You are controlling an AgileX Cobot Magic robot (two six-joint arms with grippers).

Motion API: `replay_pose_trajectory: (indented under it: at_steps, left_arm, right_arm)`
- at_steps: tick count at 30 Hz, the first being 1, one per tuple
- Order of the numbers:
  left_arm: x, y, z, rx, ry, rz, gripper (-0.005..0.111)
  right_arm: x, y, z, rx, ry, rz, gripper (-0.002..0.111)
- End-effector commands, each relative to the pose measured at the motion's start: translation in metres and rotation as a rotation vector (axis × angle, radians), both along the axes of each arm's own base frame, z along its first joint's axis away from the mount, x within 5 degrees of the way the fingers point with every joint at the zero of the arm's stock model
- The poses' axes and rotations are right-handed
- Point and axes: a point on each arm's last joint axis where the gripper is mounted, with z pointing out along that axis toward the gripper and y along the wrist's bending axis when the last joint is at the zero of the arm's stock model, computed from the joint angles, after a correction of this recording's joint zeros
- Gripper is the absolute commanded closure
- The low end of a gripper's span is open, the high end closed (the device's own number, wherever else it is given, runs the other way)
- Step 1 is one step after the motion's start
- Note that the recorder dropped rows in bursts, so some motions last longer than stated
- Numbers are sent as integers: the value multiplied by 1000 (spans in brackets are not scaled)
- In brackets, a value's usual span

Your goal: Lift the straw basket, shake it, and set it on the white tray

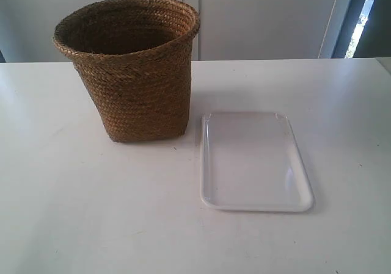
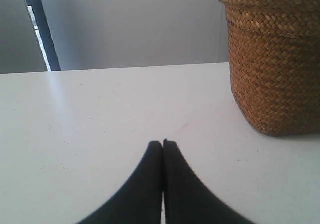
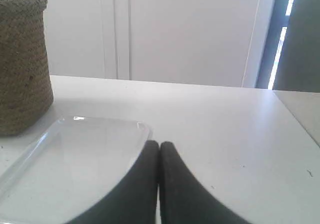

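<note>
The straw basket (image 1: 134, 72) stands upright on the white table, brown and braided, with a wide round rim. Just beside it lies the white tray (image 1: 253, 161), flat, glossy and bare. No arm shows in the exterior view. In the left wrist view my left gripper (image 2: 163, 143) is shut with nothing in it, low over the table, and the straw basket (image 2: 272, 59) stands some way ahead and to one side. My right gripper (image 3: 159, 144) is also shut on nothing, at the edge of the white tray (image 3: 75, 159), with the straw basket (image 3: 22, 64) beyond.
The white table (image 1: 91, 213) stretches wide around both things. A pale wall with panel seams (image 1: 256, 18) rises behind its far edge, and a dark window frame (image 1: 366, 18) stands at the back corner.
</note>
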Motion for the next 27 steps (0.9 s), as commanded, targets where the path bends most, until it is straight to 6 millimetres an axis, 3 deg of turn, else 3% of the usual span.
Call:
replay_pose_trajectory:
  at_steps: [1,6,10,13,19,23,25,27]
  left_arm:
    - [0,0,-1,4,0,1,107]
    - [0,0,0,5,-15,2,107]
    - [0,1,10,-2,-127,9,107]
    - [-1,1,15,-135,-199,12,107]
    - [-2,2,26,-223,-328,5,107]
    - [-5,4,36,-631,-486,-33,107]
    - [-4,5,31,-899,-456,-29,107]
    - [-2,4,21,-1055,-364,-3,107]
  right_arm:
    - [0,0,1,3,-19,6,108]
    - [0,1,8,-41,-98,9,108]
    - [-2,1,20,222,-233,25,108]
    - [-4,0,31,444,-354,59,108]
    - [-17,0,58,694,-673,200,108]
    - [-22,-4,63,805,-752,221,108]
    - [-20,-6,61,854,-732,200,108]
    - [-17,-6,57,855,-675,175,108]
